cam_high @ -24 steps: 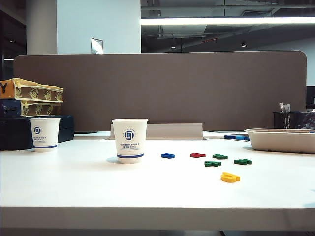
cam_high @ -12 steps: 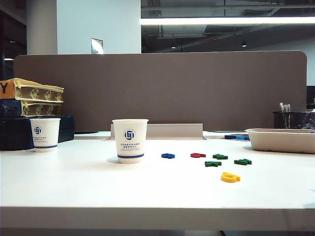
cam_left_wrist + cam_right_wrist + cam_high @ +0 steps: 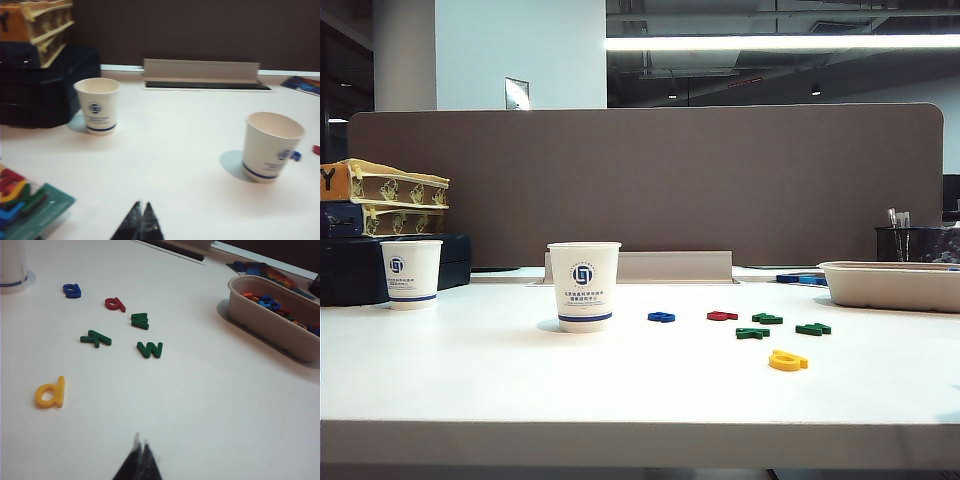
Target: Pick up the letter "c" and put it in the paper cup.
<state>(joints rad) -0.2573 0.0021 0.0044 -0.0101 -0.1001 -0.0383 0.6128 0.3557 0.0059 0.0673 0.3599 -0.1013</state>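
black left gripper (image 3: 141,220): fingertips pressed together, nothing between them, above bare white table (image 3: 165,165), near side, left part. in the exterior view neither gripper shows.
black right gripper (image 3: 140,460): tips likewise closed and empty, above the table's right part, near the loose letters.

letter "c": cannot be picked out in any view; no orange-red ring-like piece lies among the loose letters.

paper cup (image 3: 272,146): white, upright, open mouth, round blue logo, blue band near the base; stands mid-table, left of the loose letters. what shows of its inside is bare; the bottom is hidden by the wall. in the right wrist view only its base shows, cut by the frame.

loose letters, flat on the table: yellow letter (image 3: 50,392), nearest the right gripper; three green letters (image 3: 150,349); darker red letter (image 3: 115,303); blue letter (image 3: 72,290), closest to the cup.

tray (image 3: 270,322): pale, far right, holding mixed coloured letters, too small to tell apart.

second cup (image 3: 97,105): same print, far left, beside a black case (image 3: 45,85).

packet (image 3: 30,210): green card with coloured letters, cut off and blurred.

writing: text lines under the cup logos too small to read; a black "y" on the orange box (image 3: 330,182), cut by the frame edge.
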